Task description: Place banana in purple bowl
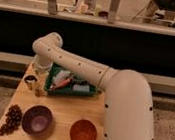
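The purple bowl [38, 120] stands empty at the table's front left. My gripper [34, 82] hangs from the white arm [80, 71] over the table's back left corner, behind the bowl and left of the green tray. A small pale tan shape [39, 88] sits right at the gripper. It may be the banana, but I cannot tell for certain, nor whether it is held.
An orange-red bowl [83, 133] stands at the front, right of the purple one. A dark grape bunch [11, 119] lies at the front left edge. A green tray [92, 91] with several items sits at the back. The wooden table [68, 111] is small, with its edges close.
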`<state>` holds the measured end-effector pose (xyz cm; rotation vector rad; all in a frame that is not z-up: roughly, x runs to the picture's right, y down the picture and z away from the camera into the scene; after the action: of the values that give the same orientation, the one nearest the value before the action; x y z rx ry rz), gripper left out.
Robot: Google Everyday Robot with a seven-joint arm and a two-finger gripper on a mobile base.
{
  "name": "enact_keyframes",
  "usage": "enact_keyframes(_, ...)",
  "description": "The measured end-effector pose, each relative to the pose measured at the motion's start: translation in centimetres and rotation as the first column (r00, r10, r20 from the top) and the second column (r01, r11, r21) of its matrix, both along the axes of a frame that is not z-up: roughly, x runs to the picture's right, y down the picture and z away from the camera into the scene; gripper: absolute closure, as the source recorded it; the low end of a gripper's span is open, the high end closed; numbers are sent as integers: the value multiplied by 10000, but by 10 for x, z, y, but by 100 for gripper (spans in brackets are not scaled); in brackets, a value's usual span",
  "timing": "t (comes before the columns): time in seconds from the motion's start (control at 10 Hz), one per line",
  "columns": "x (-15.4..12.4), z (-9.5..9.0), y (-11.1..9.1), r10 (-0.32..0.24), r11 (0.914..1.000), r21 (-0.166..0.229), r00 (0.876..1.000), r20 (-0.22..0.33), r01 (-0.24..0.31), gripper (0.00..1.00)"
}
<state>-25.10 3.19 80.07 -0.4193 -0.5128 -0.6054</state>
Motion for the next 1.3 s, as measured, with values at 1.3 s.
enact_keyframes(1.3,-19,41,40,-92,9778,-2088,9994,331,159,24)
